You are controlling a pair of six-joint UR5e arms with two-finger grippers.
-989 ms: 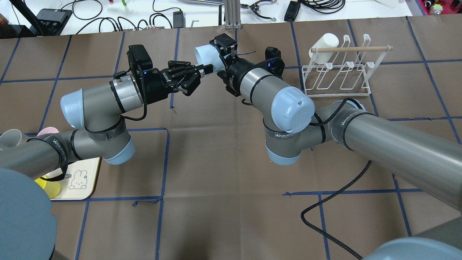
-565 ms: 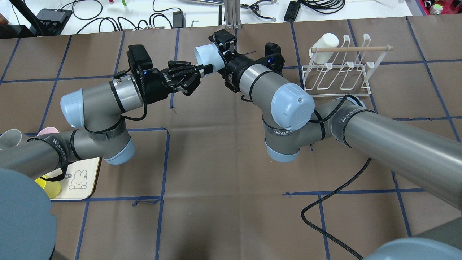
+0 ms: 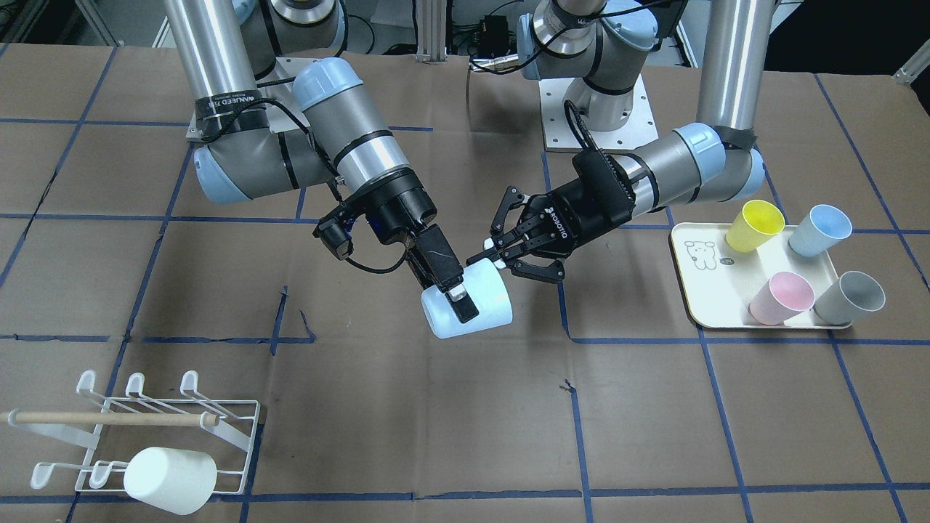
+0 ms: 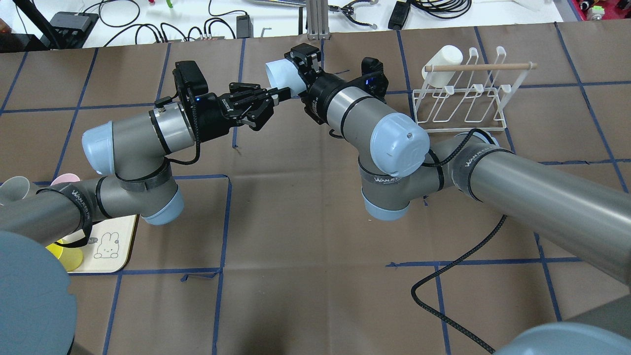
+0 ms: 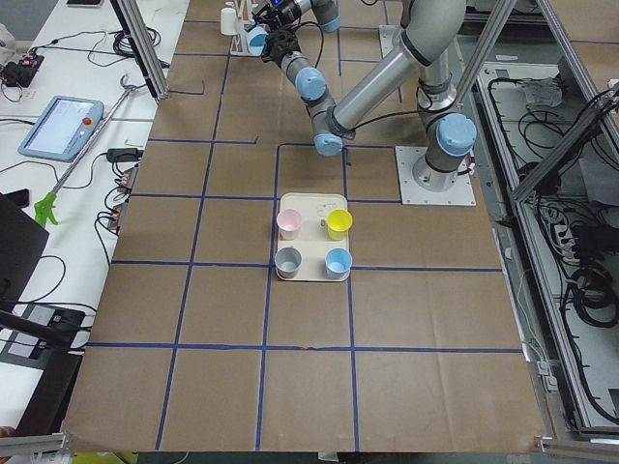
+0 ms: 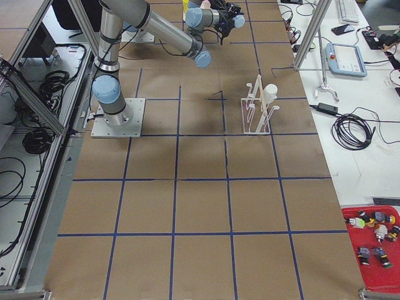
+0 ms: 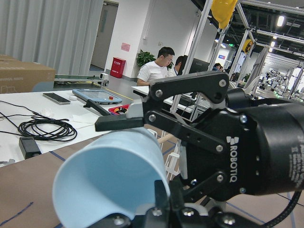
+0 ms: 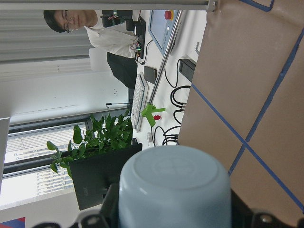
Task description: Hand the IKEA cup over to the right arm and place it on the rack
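Handover: While both tools hold the pale blue cup (image 3: 468,309) in mid-air above the desk (image 3: 654,436), you are at the point of transfer, as I judge it.
Right tool (image 3: 456,296): its two flat black fingers are clamped across the cup's wall, one finger lying over the outside.
Left tool (image 3: 497,256): its claw fingers pinch the cup's rim on the side nearest it; the left wrist view shows a finger inside the mouth and one outside.
Cup: it lies roughly on its side, between the two tools and well apart from the rack (image 3: 138,428).
Next move: you would likely need the left tool to let go and back off along its own line before the right arm (image 3: 349,138) swings the cup toward the rack.
Rack: a white cup (image 3: 170,481) already hangs on one prong, and other prongs show free.
Desk: brown covering with a blue tape grid; a cream tray (image 3: 708,287) carries yellow, blue, pink and grey cups.
Room: people sit at workbenches beyond the desk.
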